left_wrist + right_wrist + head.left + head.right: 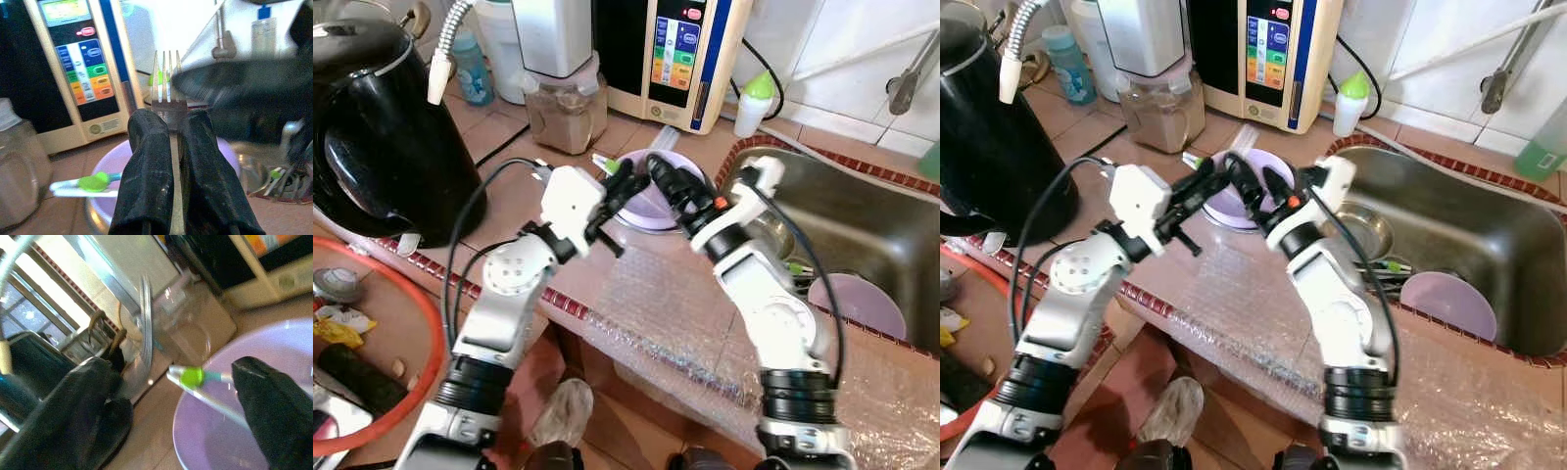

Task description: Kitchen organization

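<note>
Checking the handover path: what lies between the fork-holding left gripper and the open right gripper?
Only the lavender bowl below them, a green-tipped utensil across its rim, seen in the left wrist view. The left gripper holds the fork; the right gripper is open.

A lilac plate (651, 201) lies in the steel sink; red-brown tiles (499, 132) cover the counter.

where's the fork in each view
left eye: hidden at the left gripper, above the purple bowl.
right eye: same, too small to tell.
left wrist: fork clamped between the fingers, tines up.
right wrist: edge-on at.
Shared landmark: the purple bowl.
</note>
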Controlling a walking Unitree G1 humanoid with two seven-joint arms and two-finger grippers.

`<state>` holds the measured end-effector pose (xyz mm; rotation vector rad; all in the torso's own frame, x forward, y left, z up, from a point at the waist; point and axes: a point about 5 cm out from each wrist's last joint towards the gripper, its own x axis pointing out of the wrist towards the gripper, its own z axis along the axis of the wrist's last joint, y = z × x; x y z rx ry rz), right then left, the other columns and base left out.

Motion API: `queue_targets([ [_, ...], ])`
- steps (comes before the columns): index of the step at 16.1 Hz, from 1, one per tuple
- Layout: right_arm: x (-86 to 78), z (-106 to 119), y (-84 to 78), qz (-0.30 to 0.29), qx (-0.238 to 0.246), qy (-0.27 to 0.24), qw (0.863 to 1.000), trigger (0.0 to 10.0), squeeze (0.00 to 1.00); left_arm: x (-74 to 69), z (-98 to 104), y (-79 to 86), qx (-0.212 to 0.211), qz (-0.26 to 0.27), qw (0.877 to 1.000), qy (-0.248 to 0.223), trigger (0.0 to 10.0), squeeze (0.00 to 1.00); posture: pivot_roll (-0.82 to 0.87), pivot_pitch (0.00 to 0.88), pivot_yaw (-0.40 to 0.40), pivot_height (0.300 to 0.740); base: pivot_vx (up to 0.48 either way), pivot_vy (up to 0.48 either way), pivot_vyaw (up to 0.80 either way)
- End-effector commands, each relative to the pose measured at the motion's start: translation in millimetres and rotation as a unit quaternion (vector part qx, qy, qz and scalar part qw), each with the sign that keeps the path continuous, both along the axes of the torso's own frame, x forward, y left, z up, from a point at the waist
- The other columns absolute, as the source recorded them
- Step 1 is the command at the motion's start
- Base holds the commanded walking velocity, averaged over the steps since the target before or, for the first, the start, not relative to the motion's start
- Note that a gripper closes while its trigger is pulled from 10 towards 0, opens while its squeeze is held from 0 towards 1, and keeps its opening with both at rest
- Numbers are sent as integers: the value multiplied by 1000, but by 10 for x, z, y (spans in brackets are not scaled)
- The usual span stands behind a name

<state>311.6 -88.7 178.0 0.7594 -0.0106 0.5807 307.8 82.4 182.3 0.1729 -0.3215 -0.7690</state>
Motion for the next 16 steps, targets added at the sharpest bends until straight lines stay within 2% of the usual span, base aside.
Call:
queue_targets([
  [1,12,12,54,11,9,3,1000,0,0,-29,29,-54,6,-15,1000,-12,0,0,-35,16,19,740,0,0,0],
  [3,63,22,63,7,28,14,999,0,0,-49,22,-112,7,-25,1000,-13,0,0,-29,26,17,740,0,0,0],
  [10,196,20,42,-21,56,27,998,0,0,-64,4,-136,17,-32,999,-11,0,0,-11,31,19,740,0,0,0],
  [16,297,-19,-181,-104,42,32,993,0,0,-21,4,-111,20,-23,999,-13,0,0,-10,23,17,740,0,0,0],
])
